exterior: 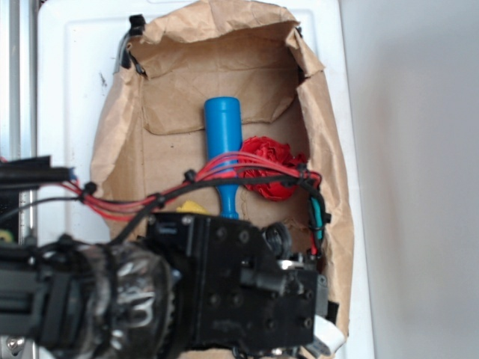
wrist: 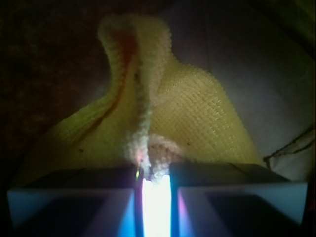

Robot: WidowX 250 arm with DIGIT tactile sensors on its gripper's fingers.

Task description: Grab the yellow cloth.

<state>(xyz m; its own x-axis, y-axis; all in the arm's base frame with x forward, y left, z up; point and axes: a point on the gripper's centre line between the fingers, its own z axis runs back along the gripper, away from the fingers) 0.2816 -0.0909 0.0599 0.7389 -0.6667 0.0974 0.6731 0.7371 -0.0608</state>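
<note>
Between the pincer [wrist: 156, 173] fingers, yellow cloth [wrist: 197, 123] fold clamped, rest bunched ahead.

A bright yellow, terry-textured cloth [wrist: 192, 118] is seen filling the middle of the wrist view, drawn up into a tall peaked fold whose ridge runs down to the narrow gap between the two pale, blocky gripper fingers [wrist: 69, 197] at the bottom edge. The gripper [wrist: 155, 185] is closed down to a thin slit with a frayed pinch of the cloth's fold caught in it, and a strong white glare is shown in that slit below the fabric. The cloth is spread on a dim brownish surface [wrist: 44, 64], with a paler grey area [wrist: 256, 74] behind it at the right.
</note>
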